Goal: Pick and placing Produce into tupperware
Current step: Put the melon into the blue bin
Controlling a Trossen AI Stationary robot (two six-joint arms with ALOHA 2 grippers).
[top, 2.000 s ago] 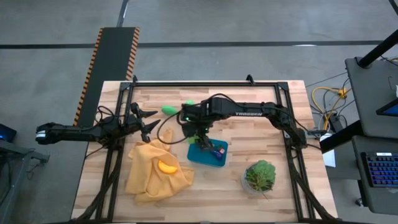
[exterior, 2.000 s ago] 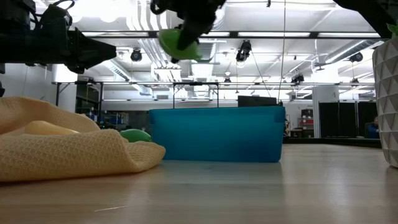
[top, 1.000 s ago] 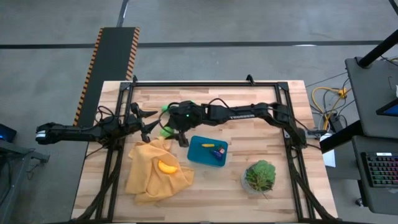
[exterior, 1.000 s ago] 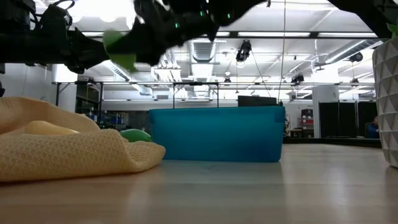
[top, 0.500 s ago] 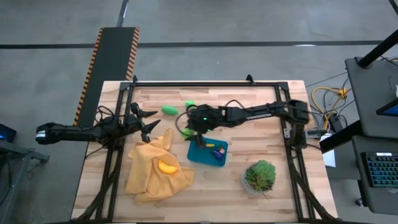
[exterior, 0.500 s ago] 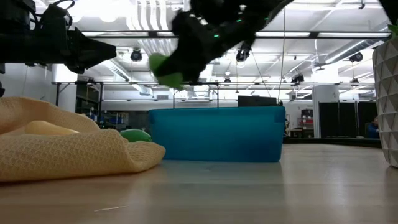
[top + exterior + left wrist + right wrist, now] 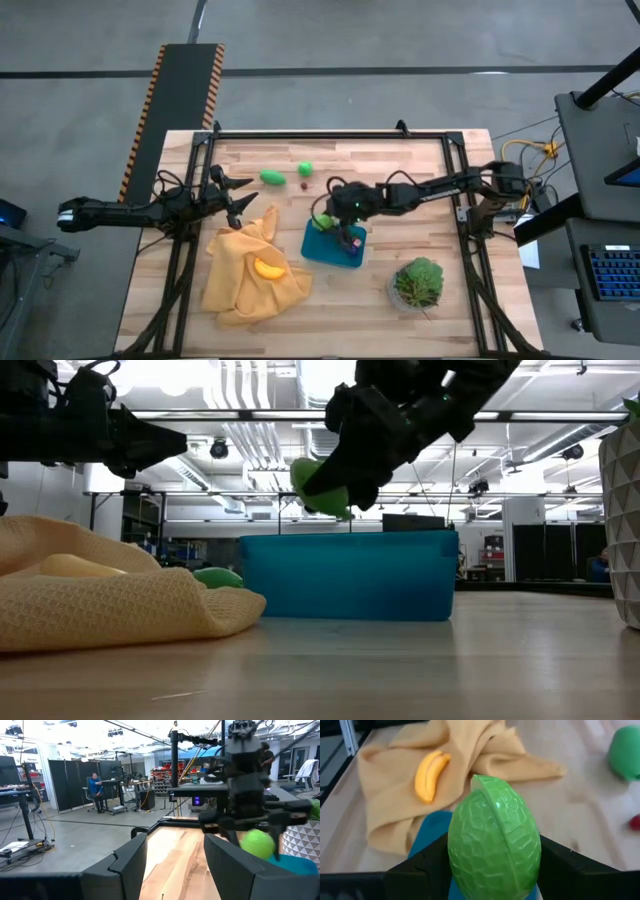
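- Right gripper (image 7: 326, 218) clamped on green produce piece (image 7: 494, 843); carried over from beside the mustard cloth (image 7: 250, 272) 1 s ago to the near-left corner of the tupperware (image 7: 318, 245).
- Piece held above the tupperware rim in the low view, not yet released.
- Tupperware on bench (image 7: 400, 180) centre, already holding yellow and purple items.
- Left gripper (image 7: 232, 196) part open, parked at left edge, unmoved.
- 2 green pieces (image 7: 271, 177) and 1 small red piece (image 7: 303, 185) remaining on bench; banana (image 7: 268, 268) resting on cloth.
- Judged: transport done, release next; early drop risks bouncing off the rim.
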